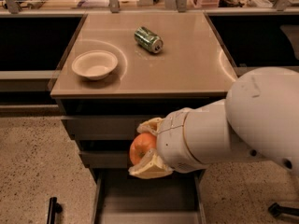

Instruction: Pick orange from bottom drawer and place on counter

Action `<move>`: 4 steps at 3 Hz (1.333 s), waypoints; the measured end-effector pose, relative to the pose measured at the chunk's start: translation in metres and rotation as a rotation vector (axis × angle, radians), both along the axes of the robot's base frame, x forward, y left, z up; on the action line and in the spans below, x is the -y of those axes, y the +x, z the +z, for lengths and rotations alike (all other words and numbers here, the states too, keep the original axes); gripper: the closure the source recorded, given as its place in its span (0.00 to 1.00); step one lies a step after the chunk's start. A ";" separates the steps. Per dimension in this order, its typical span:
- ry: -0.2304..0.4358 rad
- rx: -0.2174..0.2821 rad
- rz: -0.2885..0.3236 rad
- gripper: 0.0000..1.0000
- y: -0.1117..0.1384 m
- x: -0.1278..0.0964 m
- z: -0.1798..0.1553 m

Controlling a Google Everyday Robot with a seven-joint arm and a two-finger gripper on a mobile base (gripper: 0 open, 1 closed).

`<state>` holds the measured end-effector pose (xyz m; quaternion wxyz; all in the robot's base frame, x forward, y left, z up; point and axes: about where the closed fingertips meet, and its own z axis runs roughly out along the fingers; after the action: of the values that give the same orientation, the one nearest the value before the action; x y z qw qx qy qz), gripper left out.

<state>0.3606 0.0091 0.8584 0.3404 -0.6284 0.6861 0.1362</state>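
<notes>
the gripper (139, 149) hangs at 6 o'clock of the desk's (187, 64) front edge, over the open bottom drawer (149, 199), fingers (148, 168) clasping the smooth, round orange (142, 147). open desk surface lies at 3 o'clock of the bowl (95, 64) and can (148, 39).

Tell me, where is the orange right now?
In the camera view, the orange is clamped in the gripper at lower centre, above the open bottom drawer and below the counter.

the frame edge is cropping the grey metal bottom drawer (145, 200); above it, the cream two-finger gripper (145, 148) is partly covering the round orange fruit (139, 147).
</notes>
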 end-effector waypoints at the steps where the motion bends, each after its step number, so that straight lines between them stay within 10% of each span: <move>1: 0.000 0.000 0.000 1.00 0.000 0.000 0.000; 4: -0.163 0.324 -0.090 1.00 0.113 0.011 0.124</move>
<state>0.4739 -0.0020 0.9824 0.4002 -0.6362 0.6585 -0.0382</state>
